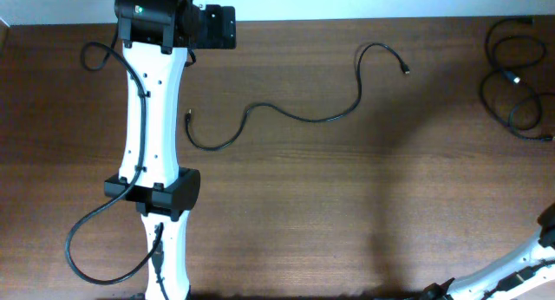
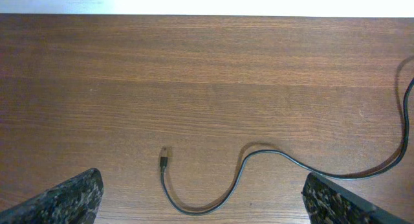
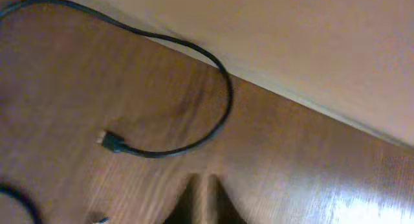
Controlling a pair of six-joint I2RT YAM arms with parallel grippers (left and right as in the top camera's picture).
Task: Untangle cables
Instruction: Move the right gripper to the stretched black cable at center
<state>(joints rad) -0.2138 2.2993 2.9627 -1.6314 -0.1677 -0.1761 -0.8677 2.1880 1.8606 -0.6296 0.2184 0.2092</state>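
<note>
One thin black cable (image 1: 295, 118) lies loose across the middle of the table, with one plug (image 1: 189, 118) on the left and the other (image 1: 405, 70) on the right. In the left wrist view that cable (image 2: 259, 151) curves between the wide-open fingers of my left gripper (image 2: 202, 188), which touch nothing. More cables (image 1: 513, 75) lie looped together at the far right. The right wrist view shows one of their loops (image 3: 220, 88) and its plug (image 3: 111, 142). My right gripper (image 3: 207, 188) hangs near it, its jaws a narrow slit apart and empty.
The left arm (image 1: 152, 101) stretches up the left side of the table, its own thick black wires beside it. The right arm (image 1: 512, 270) enters at the bottom right corner. The table's far edge (image 3: 310, 101) runs just behind the right-hand cables.
</note>
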